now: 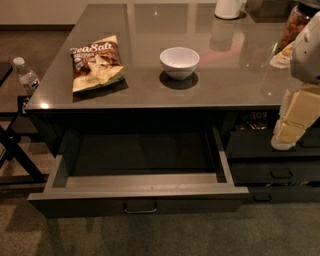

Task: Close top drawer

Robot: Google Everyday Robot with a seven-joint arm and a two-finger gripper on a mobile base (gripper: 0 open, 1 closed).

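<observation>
The top drawer (90, 202) is a wide dark grey box standing pulled far out from under the counter, towards the camera. Its flat front carries a small central metal pull (140, 208). The inside of the drawer shows nothing in it. My gripper (289, 131) hangs at the right edge of the view, cream-coloured below a white arm (309, 50). It is to the right of the drawer's right side wall and above the level of the drawer front, not touching the drawer.
The grey countertop (220, 85) holds a sea-salt chips bag (96, 62), a white bowl (179, 62), a white container (229, 7) and a jar (296, 24). Slimmer dark drawers (280, 173) are at the right. A water bottle (26, 75) and a black folding stand (15, 150) are at the left.
</observation>
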